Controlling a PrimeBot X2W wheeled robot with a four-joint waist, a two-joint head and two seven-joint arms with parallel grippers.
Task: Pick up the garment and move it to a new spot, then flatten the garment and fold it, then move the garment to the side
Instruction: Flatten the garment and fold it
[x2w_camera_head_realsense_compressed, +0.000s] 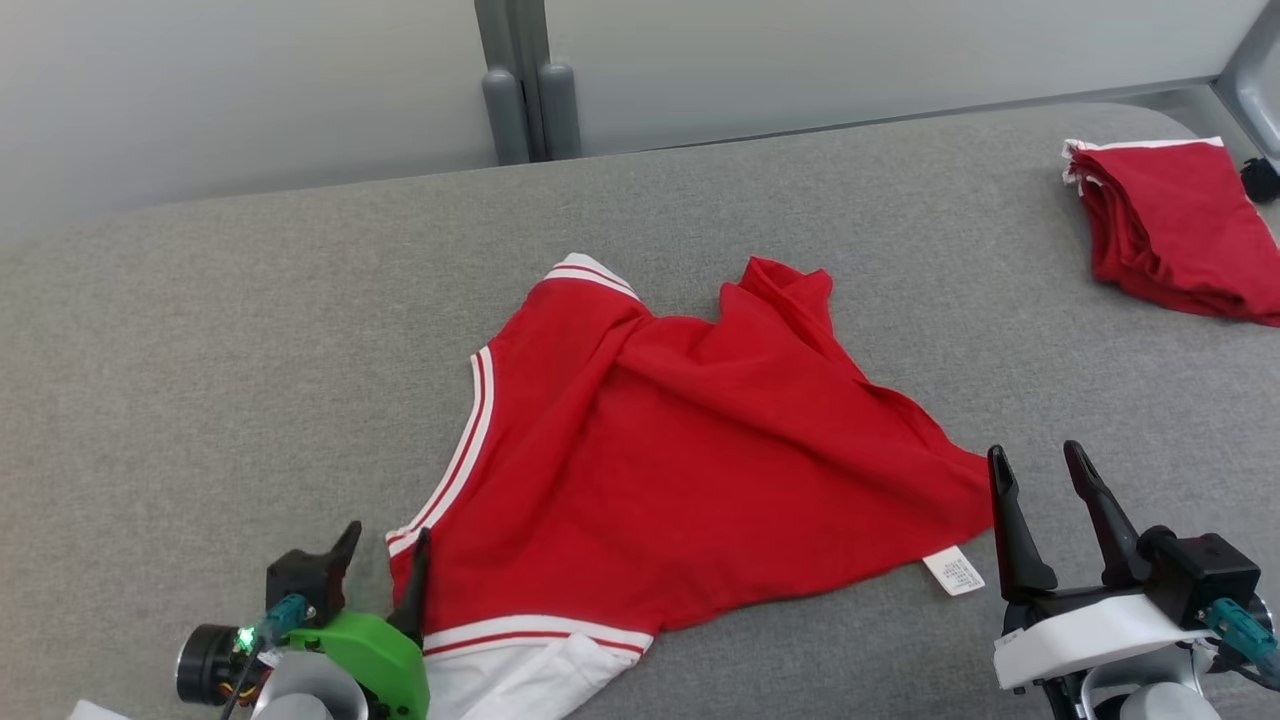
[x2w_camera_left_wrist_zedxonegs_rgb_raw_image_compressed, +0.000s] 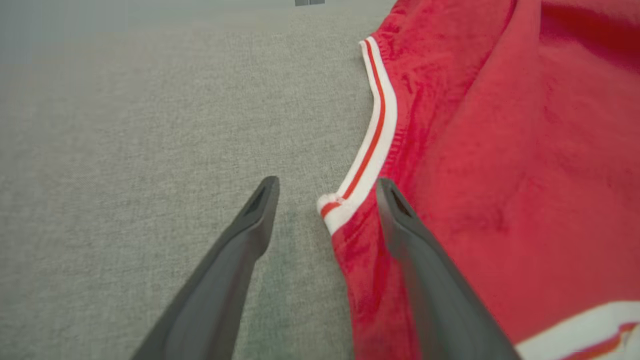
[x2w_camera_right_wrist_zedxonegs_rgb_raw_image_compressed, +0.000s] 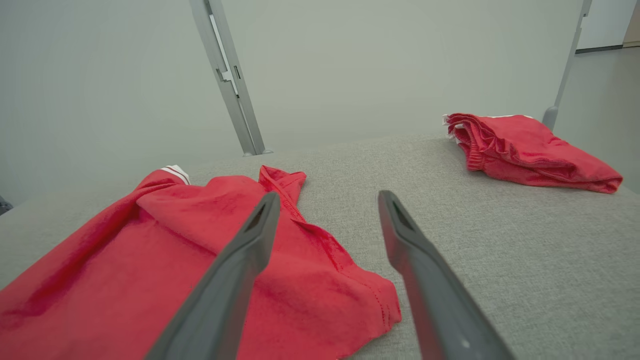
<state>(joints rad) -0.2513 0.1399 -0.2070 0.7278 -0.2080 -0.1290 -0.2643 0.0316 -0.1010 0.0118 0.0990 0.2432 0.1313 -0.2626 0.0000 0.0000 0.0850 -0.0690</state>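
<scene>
The big grey desk (x2w_camera_head_realsense_compressed: 200, 380) holds everything. The red shirt (x2w_camera_head_realsense_compressed: 680, 460) lies in the middle of it. It is bunched and wrinkled, with one part flopped over itself, so it is not flat yet.

Well off to the shirt's right, near the back of the desk, sits a pile of folded red clothes (x2w_camera_head_realsense_compressed: 1180, 230). I think that is where finished clothes go.

The right end effector (x2w_camera_head_realsense_compressed: 1035, 460) waits just beside the shirt's right corner. Its two fingers are spread wide and hold nothing.

The left end effector (x2w_camera_head_realsense_compressed: 388, 540) is at the shirt's near left edge, spread wide and empty too. One finger is over the red cloth and the other over the bare desk. The white striped edge (x2w_camera_left_wrist_zedxonegs_rgb_raw_image_compressed: 372, 145) lies between them, so it looks ready to pinch there.

With one arm at each side, the robot can probably pull the shirt flat.

A small white label (x2w_camera_head_realsense_compressed: 955, 572) pokes out by the shirt's right corner.
</scene>
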